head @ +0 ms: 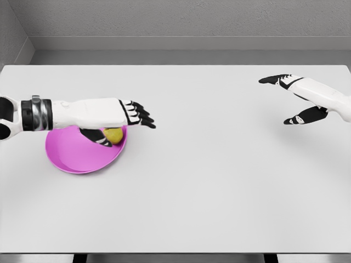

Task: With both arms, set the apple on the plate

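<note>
1. Head view, left of the frame: the left hand [129, 116] reaches in over the pink plate [68, 156], fingers stretched out flat and apart, pointing toward the middle of the frame. Its thumb hangs below the palm, just beside the apple [114, 135].
2. Head view, same area: the apple, yellowish, sits inside the plate at its right-hand rim, partly hidden under the hand. Whether the thumb touches it cannot be told. The hand does not appear to be gripping it.
3. Head view, upper right of the frame: the right hand [296, 98] hovers above the white table [219, 186], fingers and thumb held wide apart, holding nothing, well apart from the plate.
4. Judgement: the placing looks largely done. To finish well, the left hand should lift straight up, thumb clear first, so the apple is not nudged over the near rim.
5. Judgement: the apple is round and close to the rim; a sideways withdrawal risks rolling it out.
</note>
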You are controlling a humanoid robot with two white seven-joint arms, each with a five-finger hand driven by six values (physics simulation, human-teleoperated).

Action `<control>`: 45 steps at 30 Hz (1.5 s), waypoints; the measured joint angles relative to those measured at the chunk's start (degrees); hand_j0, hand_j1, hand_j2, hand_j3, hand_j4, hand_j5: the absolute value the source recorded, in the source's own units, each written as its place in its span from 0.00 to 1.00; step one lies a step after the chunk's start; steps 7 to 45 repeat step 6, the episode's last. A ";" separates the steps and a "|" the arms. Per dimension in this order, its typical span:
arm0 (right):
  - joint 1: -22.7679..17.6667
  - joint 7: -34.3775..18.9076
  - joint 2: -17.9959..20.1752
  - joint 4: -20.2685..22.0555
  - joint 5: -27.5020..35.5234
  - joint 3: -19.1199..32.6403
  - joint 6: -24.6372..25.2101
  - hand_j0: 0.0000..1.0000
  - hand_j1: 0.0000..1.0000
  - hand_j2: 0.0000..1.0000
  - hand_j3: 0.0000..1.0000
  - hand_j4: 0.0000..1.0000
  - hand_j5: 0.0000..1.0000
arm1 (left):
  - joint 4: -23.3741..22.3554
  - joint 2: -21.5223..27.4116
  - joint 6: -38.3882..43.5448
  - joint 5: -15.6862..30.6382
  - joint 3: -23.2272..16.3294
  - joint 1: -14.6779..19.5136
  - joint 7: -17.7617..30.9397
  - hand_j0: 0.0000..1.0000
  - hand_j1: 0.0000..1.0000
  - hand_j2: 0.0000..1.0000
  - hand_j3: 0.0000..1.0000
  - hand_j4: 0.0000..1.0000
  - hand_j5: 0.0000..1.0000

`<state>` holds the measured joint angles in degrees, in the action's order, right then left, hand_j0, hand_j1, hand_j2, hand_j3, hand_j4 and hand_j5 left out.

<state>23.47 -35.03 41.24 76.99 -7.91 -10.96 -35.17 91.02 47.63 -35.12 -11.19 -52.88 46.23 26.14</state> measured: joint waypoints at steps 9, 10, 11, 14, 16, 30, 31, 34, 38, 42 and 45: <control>0.00 0.00 0.06 0.05 0.00 -0.03 0.00 1.00 1.00 1.00 1.00 1.00 1.00 | 1.26 -5.67 0.00 1.37 -0.06 -0.09 -0.01 1.00 1.00 1.00 1.00 1.00 1.00; 0.00 0.00 0.06 0.05 0.00 -0.03 0.00 1.00 1.00 1.00 1.00 1.00 1.00 | 1.26 -5.67 0.00 1.37 -0.06 -0.09 -0.01 1.00 1.00 1.00 1.00 1.00 1.00; 0.00 0.00 0.06 0.05 0.00 -0.03 0.00 1.00 1.00 1.00 1.00 1.00 1.00 | 1.26 -5.67 0.00 1.37 -0.06 -0.09 -0.01 1.00 1.00 1.00 1.00 1.00 1.00; 0.00 0.00 0.06 0.05 0.00 -0.03 0.00 1.00 1.00 1.00 1.00 1.00 1.00 | 1.26 -5.67 0.00 1.37 -0.06 -0.09 -0.01 1.00 1.00 1.00 1.00 1.00 1.00; 0.00 0.00 0.06 0.05 0.00 -0.03 0.00 1.00 1.00 1.00 1.00 1.00 1.00 | 1.26 -5.67 0.00 1.37 -0.06 -0.09 -0.01 1.00 1.00 1.00 1.00 1.00 1.00; 0.00 0.00 0.06 0.05 0.00 -0.03 0.00 1.00 1.00 1.00 1.00 1.00 1.00 | 1.26 -5.67 0.00 1.37 -0.06 -0.09 -0.01 1.00 1.00 1.00 1.00 1.00 1.00; 0.00 0.00 0.06 0.05 0.00 -0.03 0.00 1.00 1.00 1.00 1.00 1.00 1.00 | 1.26 -5.67 0.00 1.37 -0.06 -0.09 -0.01 1.00 1.00 1.00 1.00 1.00 1.00; 0.00 0.00 0.06 0.05 0.00 -0.03 0.00 1.00 1.00 1.00 1.00 1.00 1.00 | 1.26 -5.67 0.00 1.37 -0.06 -0.09 -0.01 1.00 1.00 1.00 1.00 1.00 1.00; 0.00 0.00 0.06 0.05 0.00 -0.03 0.00 1.00 1.00 1.00 1.00 1.00 1.00 | 1.26 -5.67 0.00 1.37 -0.06 -0.09 -0.01 1.00 1.00 1.00 1.00 1.00 1.00; 0.00 0.00 0.06 0.05 0.00 -0.03 0.00 1.00 1.00 1.00 1.00 1.00 1.00 | 1.26 -5.67 0.00 1.37 -0.06 -0.09 -0.01 1.00 1.00 1.00 1.00 1.00 1.00; 0.00 0.00 0.06 0.05 0.00 -0.03 0.00 1.00 1.00 1.00 1.00 1.00 1.00 | 1.26 -5.67 0.00 1.37 -0.06 -0.09 -0.01 1.00 1.00 1.00 1.00 1.00 1.00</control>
